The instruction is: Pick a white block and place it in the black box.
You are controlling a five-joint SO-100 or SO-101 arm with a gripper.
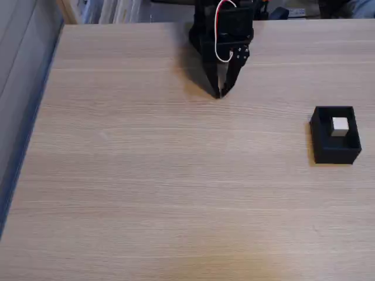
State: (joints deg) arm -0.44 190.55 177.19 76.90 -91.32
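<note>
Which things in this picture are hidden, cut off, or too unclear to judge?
- Arm above the end effector: cut off by the top edge of the fixed view.
- Whether the white block rests on the floor of the black box: hidden by the box walls.
- End effector fingertips: they look closed, but they are dark and small.
- Items beyond the table: cropped and blurred.

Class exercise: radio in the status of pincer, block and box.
Pincer shut, empty, over table's far part. Block inside box. Nothing in the way.

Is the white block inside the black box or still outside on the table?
Inside. The white block sits within the walls of the black box, near its far right corner.
</note>
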